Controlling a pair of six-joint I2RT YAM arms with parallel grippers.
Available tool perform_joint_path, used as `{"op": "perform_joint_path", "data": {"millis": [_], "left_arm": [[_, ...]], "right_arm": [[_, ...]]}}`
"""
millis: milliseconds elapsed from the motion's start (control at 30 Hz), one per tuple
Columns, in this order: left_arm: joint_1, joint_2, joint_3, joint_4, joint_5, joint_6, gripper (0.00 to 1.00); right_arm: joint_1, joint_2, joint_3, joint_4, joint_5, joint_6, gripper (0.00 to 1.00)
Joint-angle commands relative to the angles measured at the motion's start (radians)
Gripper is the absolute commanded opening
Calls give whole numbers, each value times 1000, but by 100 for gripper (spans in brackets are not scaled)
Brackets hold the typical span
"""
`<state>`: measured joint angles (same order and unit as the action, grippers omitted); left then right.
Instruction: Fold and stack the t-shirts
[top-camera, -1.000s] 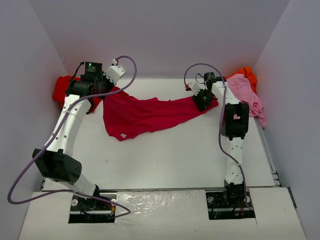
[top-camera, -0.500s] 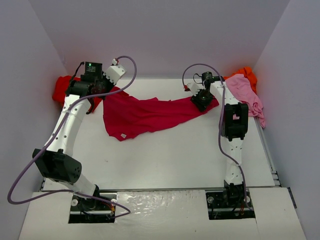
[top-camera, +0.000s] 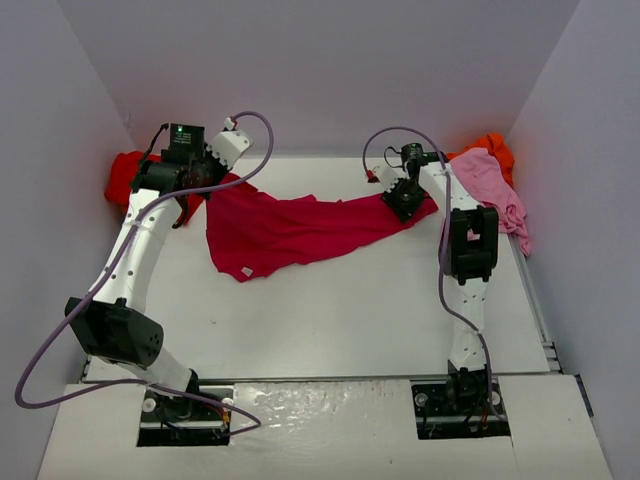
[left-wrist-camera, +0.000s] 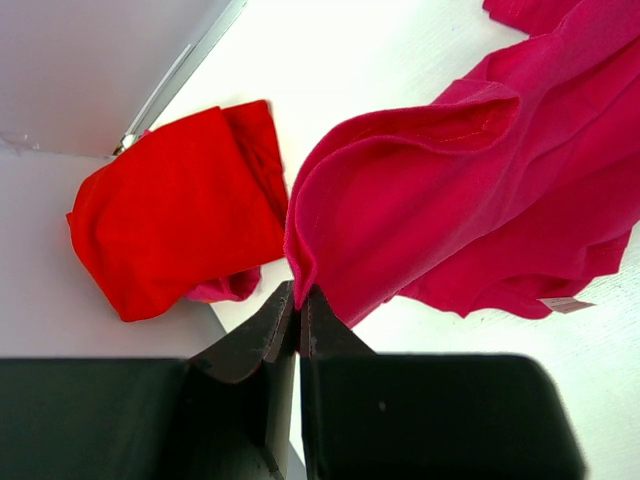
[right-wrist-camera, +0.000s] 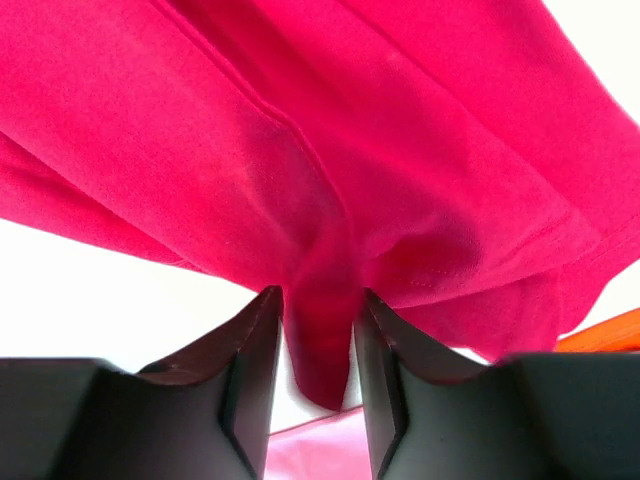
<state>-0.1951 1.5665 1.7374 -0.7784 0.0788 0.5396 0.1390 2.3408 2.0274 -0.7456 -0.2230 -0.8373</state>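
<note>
A crimson-magenta t-shirt (top-camera: 300, 228) (left-wrist-camera: 480, 190) (right-wrist-camera: 300, 130) lies stretched across the back of the table between my two grippers. My left gripper (top-camera: 200, 192) (left-wrist-camera: 298, 290) is shut on a thin edge of its left end. My right gripper (top-camera: 405, 200) (right-wrist-camera: 318, 295) is closed on a thick bunched fold of its right end, and the fold's tip hangs down between the fingers. A folded bright red t-shirt (top-camera: 125, 175) (left-wrist-camera: 180, 215) sits in the back left corner. A pale pink t-shirt (top-camera: 490, 185) (right-wrist-camera: 310, 450) and an orange t-shirt (top-camera: 492, 148) (right-wrist-camera: 610, 330) are heaped at the back right.
White walls (top-camera: 60, 150) close in the table on the left, back and right. The white table top (top-camera: 330, 310) runs from the shirts to the arm bases at the near edge.
My right gripper has crept slightly toward the back, its hold on the fold loosening and tightening. The left gripper and the shirts have hardly moved.
</note>
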Motion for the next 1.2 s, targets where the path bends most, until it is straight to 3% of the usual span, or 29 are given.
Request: {"op": "perform_joint_path", "data": {"millis": [0, 33, 67, 333, 567, 667, 833, 967, 1167], "left_arm": [[6, -62, 5, 43, 1, 13, 0], [6, -62, 5, 44, 0, 13, 0], [5, -62, 6, 42, -2, 11, 0], [5, -66, 13, 101, -65, -21, 0], [6, -75, 114, 91, -182, 9, 0], [5, -97, 131, 107, -217, -8, 0], [6, -123, 134, 164, -287, -55, 0], [6, -136, 141, 173, -291, -58, 0], [6, -187, 87, 150, -267, -43, 0]], "right_arm": [[10, -101, -24, -26, 25, -4, 12], [10, -101, -33, -26, 28, -5, 3], [10, -102, -38, -26, 31, -5, 0], [10, -134, -36, -14, 68, 3, 1], [26, -242, 95, 22, 307, 12, 1], [24, -306, 124, 22, 293, 1, 0], [26, -450, 50, 92, 242, 20, 0], [33, -572, -110, 260, 271, 65, 0], [180, -640, -337, 197, 300, 2, 0]]}}
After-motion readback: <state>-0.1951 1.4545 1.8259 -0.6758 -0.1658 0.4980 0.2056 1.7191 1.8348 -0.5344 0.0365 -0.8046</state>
